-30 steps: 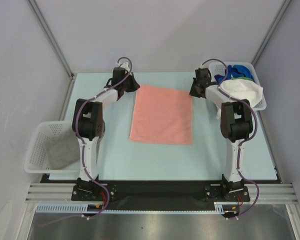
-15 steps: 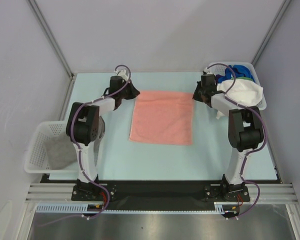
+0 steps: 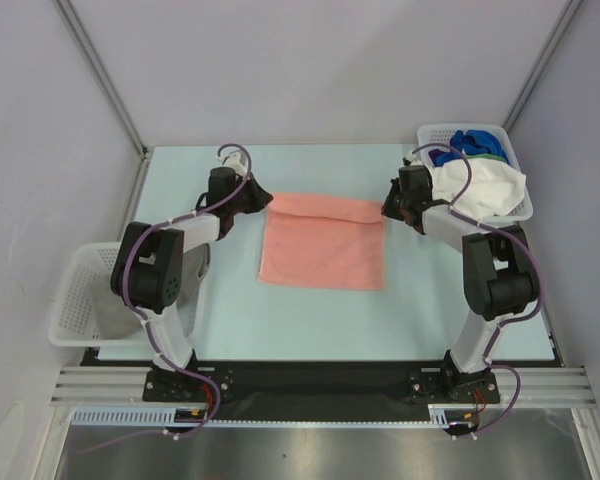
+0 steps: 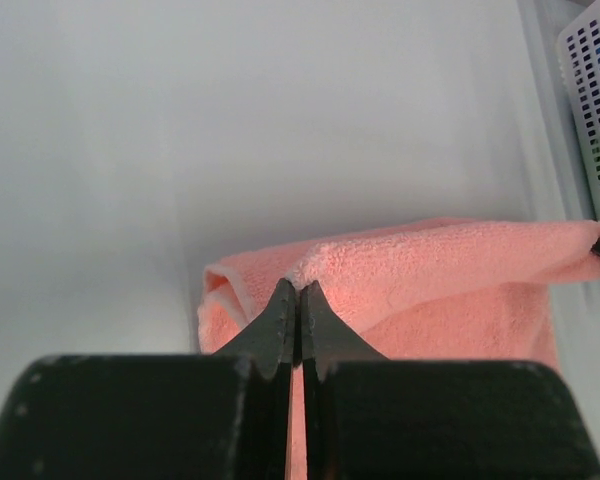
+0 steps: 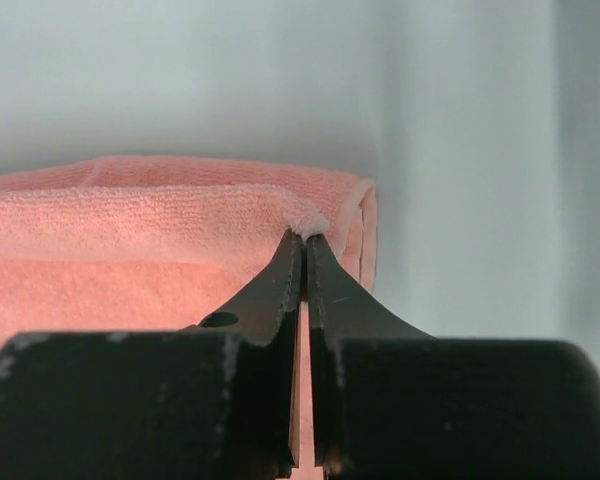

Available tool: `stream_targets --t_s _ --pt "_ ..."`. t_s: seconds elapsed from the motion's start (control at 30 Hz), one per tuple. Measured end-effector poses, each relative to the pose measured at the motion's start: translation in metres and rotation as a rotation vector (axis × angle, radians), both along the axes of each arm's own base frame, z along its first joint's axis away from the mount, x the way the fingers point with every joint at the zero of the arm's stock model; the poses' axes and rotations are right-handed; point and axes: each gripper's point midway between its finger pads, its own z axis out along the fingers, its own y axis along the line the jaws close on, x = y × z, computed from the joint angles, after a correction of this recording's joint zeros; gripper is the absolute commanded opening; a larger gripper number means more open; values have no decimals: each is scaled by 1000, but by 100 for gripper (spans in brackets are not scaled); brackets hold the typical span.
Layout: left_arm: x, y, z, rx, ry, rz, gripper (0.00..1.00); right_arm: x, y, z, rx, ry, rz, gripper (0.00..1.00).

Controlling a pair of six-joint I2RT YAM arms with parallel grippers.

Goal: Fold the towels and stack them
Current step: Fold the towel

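Note:
A salmon pink towel (image 3: pixel 323 245) lies on the middle of the table, its far edge lifted and turned over toward the front. My left gripper (image 3: pixel 263 198) is shut on the far left corner, and in the left wrist view the fingertips (image 4: pixel 298 286) pinch a tuft of pink towel (image 4: pixel 450 265). My right gripper (image 3: pixel 388 207) is shut on the far right corner; the right wrist view shows it (image 5: pixel 305 236) nipping the pink cloth (image 5: pixel 130 235). A white towel (image 3: pixel 480 185), a blue towel (image 3: pixel 470 143) and a green towel (image 3: pixel 496 157) are heaped at the back right. A grey towel (image 3: pixel 120 305) lies at the left.
The white, blue and green towels fill a white lattice basket (image 3: pixel 522 208) at the back right, just beside my right arm. The grey towel lies in a second white basket (image 3: pixel 72 290) at the table's left edge. Grey walls close the back and sides.
Both grippers have moved toward the front with the pink towel's far corners. The far edge has come off the table and now folds over the rest of the towel.

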Motion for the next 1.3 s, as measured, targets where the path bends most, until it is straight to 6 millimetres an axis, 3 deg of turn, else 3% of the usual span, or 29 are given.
stream_targets --t_s 0.43,0.8,1.1,1.3 --pt "-50 11 -25 -24 80 42 0 -39 0 -5 29 22 -17 0" --pt "-72 10 -1 -34 32 39 0 -66 1 -4 47 28 -16 0" --pt "-96 12 -14 -7 68 48 0 -82 5 6 41 11 -14 0" --pt "-104 15 -4 -10 51 50 0 -91 3 14 42 3 -18 0"
